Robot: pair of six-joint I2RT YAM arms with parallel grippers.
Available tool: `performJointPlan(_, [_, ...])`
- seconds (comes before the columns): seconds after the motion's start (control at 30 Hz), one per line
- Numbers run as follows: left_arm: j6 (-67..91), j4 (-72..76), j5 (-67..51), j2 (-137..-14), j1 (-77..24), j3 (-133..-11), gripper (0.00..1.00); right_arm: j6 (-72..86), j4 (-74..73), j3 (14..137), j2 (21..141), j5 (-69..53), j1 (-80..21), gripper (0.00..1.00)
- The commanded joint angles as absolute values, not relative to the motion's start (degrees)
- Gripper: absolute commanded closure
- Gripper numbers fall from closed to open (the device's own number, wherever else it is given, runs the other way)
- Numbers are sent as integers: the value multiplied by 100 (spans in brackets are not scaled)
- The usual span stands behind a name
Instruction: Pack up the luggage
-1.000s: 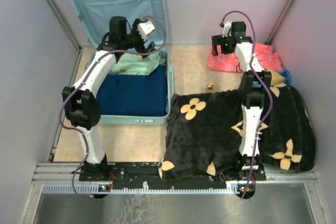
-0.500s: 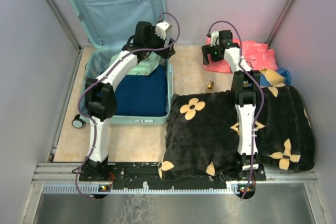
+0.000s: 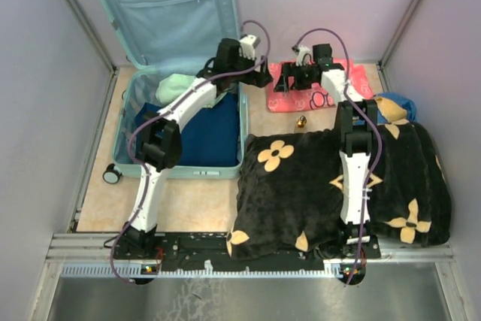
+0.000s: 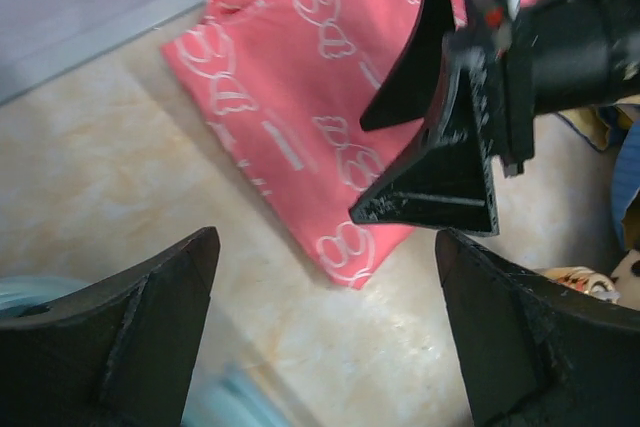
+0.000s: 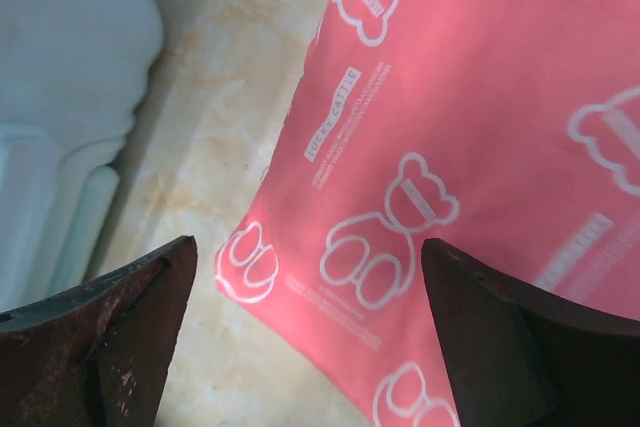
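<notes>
1. The luggage (image 3: 169, 5) lies open to the left of the pink cloth (image 4: 300, 97), partly packed.
2. Left gripper (image 4: 325, 247) and right gripper (image 5: 307, 247) hover over the pink cloth, jaws wide, holding nothing.
3. Next, I judge: descend and pinch its edge.

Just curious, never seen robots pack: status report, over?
Left gripper and right gripper open, empty, at pink bear-print cloth. Pale mint-blue hard-shell suitcase open, partly filled. Nothing seen blocking.
</notes>
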State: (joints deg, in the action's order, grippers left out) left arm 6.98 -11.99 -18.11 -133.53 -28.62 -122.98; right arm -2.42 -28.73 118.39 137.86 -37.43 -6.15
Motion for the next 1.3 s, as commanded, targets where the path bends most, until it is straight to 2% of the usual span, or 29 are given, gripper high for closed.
performJointPlan(0.0, [1113,-964,-1089,-13580,-3365,-12640,5,160,-2454,11900,12721,-3691,-94,4])
performJointPlan(0.1, [1242,-857,-495,-13767,-3632,-12719,0,112,-2747,12010,12611,-2961,190,1])
performJointPlan(0.33, [1535,-857,562,-14443,-3963,-13205,0,-334,-3445,12682,12938,-1748,882,1])
performJointPlan(0.57, [1787,-816,855,-14894,-3980,-13300,0,-573,-3491,13029,13376,-1068,1468,1])
performJointPlan(0.73, [1985,-957,1054,-15030,-3964,-13248,0,-650,-3887,13605,14058,-1193,1605,1])
performJointPlan(1.03, [2485,-1116,571,-15257,-3938,-13112,0,-360,-3883,13558,14612,-1476,1601,1])
performJointPlan(1.17, [2641,-1062,346,-15466,-3942,-13137,0,-309,-3876,13355,14602,-1566,1536,4])
performJointPlan(1.27, [2647,-1003,262,-15661,-3938,-13253,1,-308,-3922,13246,14591,-1738,1462,10])
